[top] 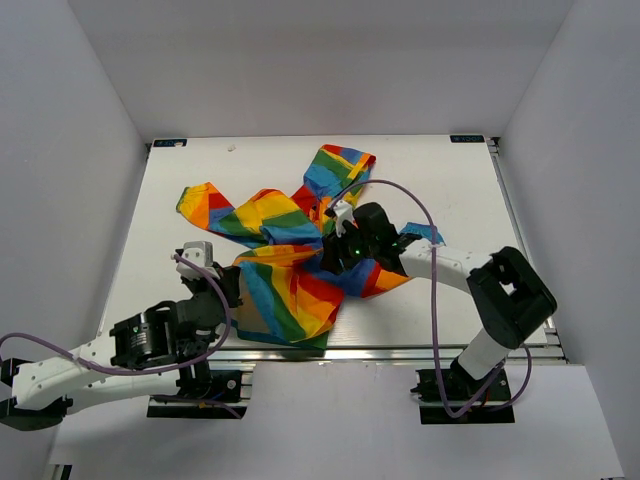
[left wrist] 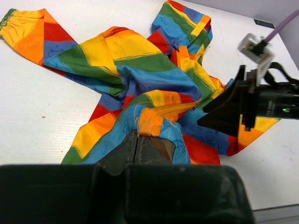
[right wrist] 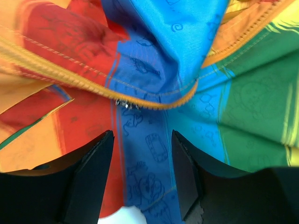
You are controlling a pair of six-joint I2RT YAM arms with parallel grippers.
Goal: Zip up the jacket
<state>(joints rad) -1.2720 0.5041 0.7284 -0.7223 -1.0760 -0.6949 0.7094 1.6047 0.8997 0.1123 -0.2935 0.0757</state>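
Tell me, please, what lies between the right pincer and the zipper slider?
In the right wrist view, only blue fabric of the jacket lies between the open right pincer and the zipper slider; nothing else intervenes.

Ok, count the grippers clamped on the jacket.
1: the left gripper, shut on the jacket at its orange band, near edge. The right gripper stands open over the zipper, clamping nothing.

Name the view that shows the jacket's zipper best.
Right wrist: the zipper's yellow teeth and metal slider run above the open right gripper. Top external shows only the crumpled jacket; left wrist shows its orange band, no teeth.
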